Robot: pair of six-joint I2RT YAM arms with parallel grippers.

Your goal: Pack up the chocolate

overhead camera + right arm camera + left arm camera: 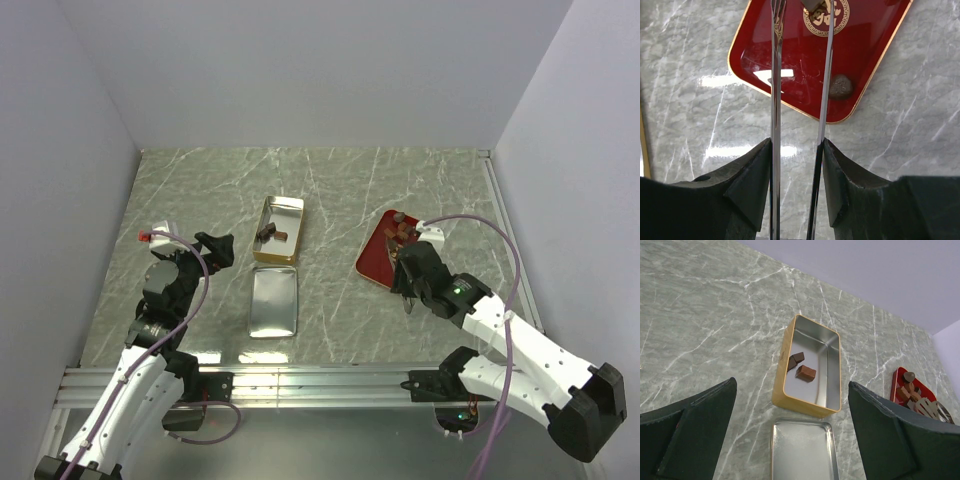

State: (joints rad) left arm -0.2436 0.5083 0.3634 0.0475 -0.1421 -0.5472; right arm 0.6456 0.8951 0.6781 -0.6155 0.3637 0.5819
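Top: gold tin mid-table w/ chocolate inside, lid just in front of it. Red tray at right w/ more chocolate. L wrist: left gripper fingers wide apart, holding nothing. R wrist: right gripper clamps metal tongs, tips over red tray, one chocolate beside the right blade.

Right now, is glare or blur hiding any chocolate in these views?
Right wrist view: white glare streaks on the red tray, but the chocolate chunk by the tongs is sharp. Left wrist view: the gold tin mirrors light inside, pieces clear. Top view: the lid shines.
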